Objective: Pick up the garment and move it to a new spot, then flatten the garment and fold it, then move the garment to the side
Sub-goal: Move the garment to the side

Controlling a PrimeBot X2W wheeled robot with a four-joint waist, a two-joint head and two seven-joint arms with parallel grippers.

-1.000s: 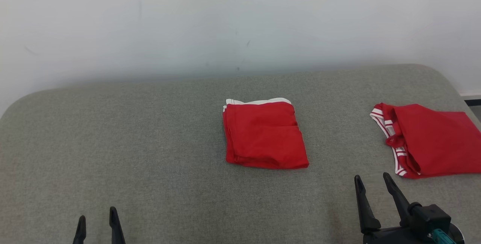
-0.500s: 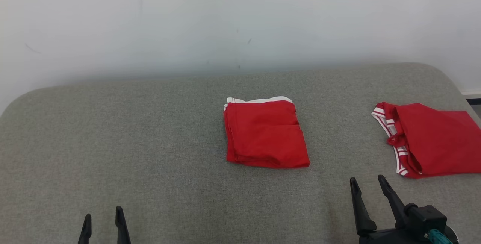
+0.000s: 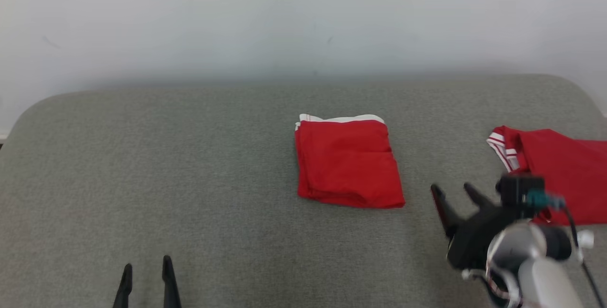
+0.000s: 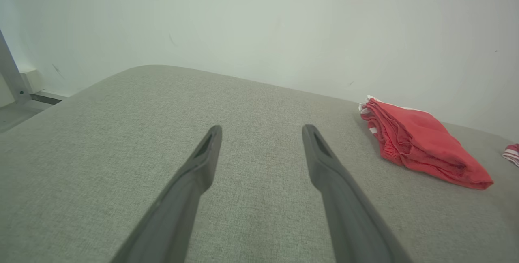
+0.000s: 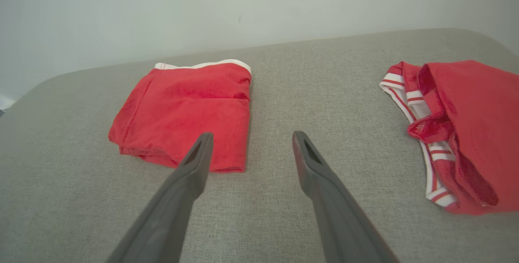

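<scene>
A folded red garment point(image 3: 348, 161) with a white band along its far edge lies in the middle of the grey fabric surface point(image 3: 189, 180). My right gripper point(image 3: 450, 188) hovers open and empty just right of and nearer than it. In the right wrist view this gripper point(image 5: 252, 135) points between the folded garment point(image 5: 186, 109) and a second red garment point(image 5: 466, 125). My left gripper point(image 3: 147, 264) stands open at the lower left, far from the cloth. In the left wrist view it point(image 4: 262, 129) is empty over bare fabric, with the folded garment point(image 4: 421, 141) off to its right.
The second red garment point(image 3: 559, 170), with red-and-white striped trim, lies loosely folded at the right edge of the surface, partly behind my right wrist. A white wall point(image 3: 303, 23) runs along the far side. The surface has rounded far corners.
My right arm has swung forward, its fingers now angled toward the folded garment. The head camera has shifted a little, sliding the whole scene to the right. Both garments lie as before.
</scene>
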